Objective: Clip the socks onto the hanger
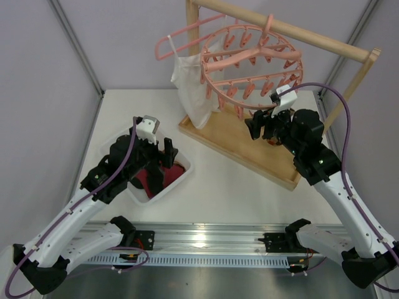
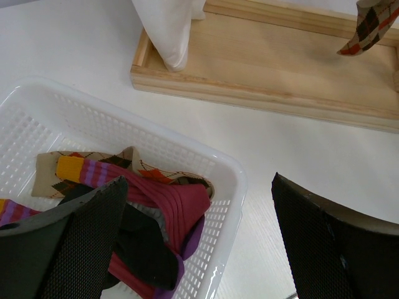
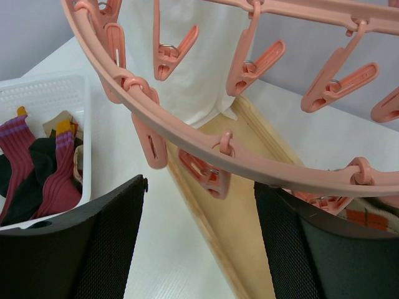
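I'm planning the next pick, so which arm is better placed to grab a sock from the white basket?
Left: the left gripper hangs open over the socks in the basket, while the right gripper is up at the round pink hanger.

Robot lab test cell, not home. Plain pale panel walls on metal corner strut enclose white bench. Aluminium rail, well behind both hands, carries two arm bases. Purple cable loops above right hand. Staged props: wooden rack below right hand, white basket below left hand.
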Controlling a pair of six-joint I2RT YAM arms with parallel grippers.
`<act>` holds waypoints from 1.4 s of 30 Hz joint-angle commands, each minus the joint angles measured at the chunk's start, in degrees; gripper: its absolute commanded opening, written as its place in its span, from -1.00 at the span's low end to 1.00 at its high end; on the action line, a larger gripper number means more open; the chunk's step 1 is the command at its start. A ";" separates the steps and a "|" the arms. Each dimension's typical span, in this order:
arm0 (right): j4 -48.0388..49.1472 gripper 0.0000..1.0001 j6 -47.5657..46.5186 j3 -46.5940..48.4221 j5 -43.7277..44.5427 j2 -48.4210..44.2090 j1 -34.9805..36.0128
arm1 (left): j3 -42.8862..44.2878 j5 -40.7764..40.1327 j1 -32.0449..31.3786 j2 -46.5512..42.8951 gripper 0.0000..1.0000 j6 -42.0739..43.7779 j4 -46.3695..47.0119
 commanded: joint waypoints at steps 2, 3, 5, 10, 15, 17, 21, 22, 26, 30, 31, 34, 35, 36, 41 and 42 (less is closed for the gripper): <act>4.13 0.47 -2.06 1.03 1.40 -0.32 1.05 | -0.19 1.48 0.70 -0.64 0.99 -0.02 0.48; 4.13 0.47 -2.15 1.03 1.40 -0.24 1.06 | -0.19 1.65 0.70 -0.64 0.99 -0.11 0.48; 4.31 0.45 -2.51 1.03 1.40 -0.23 1.23 | -0.45 1.74 0.70 -0.64 0.99 -0.28 0.39; 4.75 0.40 -2.77 0.85 0.09 -0.58 1.49 | -0.36 1.92 0.79 -0.47 0.99 -0.46 0.48; 5.10 0.37 -2.68 0.50 0.00 -0.59 1.58 | -0.36 2.09 0.79 -0.38 0.99 -0.55 0.48; 4.75 0.37 -2.86 0.68 0.61 -0.58 1.67 | -0.45 2.09 0.87 -0.38 0.99 -0.55 0.39; 4.05 0.42 -3.30 0.68 2.37 -0.58 1.58 | -0.28 2.27 0.87 -0.38 0.99 -0.63 0.57; 3.78 0.43 -3.30 0.76 2.89 -0.50 1.58 | -0.36 2.36 0.96 -0.29 0.99 -0.64 0.57; 3.25 0.45 -3.21 0.76 5.01 -0.94 1.23 | -0.36 2.44 0.87 -0.38 0.99 -0.64 0.57; 2.82 0.47 -3.12 0.76 5.36 -1.55 0.79 | -0.36 2.62 0.96 -0.12 0.99 -0.64 0.57; 2.64 0.47 -3.03 0.85 5.36 -1.81 0.71 | -0.36 2.62 0.96 -0.20 0.99 -0.64 0.57; 1.59 0.48 -2.68 1.12 4.66 -2.25 0.62 | -0.36 2.53 0.96 -0.20 0.99 -0.64 0.57; 1.06 0.47 -2.07 1.46 3.70 -2.86 0.70 | -0.45 2.53 0.96 -0.29 0.99 -0.64 0.57; 0.80 0.47 -1.89 1.47 3.34 -3.13 0.79 | -0.36 2.53 0.96 -0.29 0.99 -0.64 0.57; -1.13 0.47 -0.93 2.60 2.64 -4.89 2.02 | -0.27 2.18 1.05 -0.12 0.99 -0.72 0.57; -2.44 0.47 -0.92 2.96 1.42 -4.89 2.11 | -0.27 2.01 1.05 -0.20 0.99 -0.72 0.48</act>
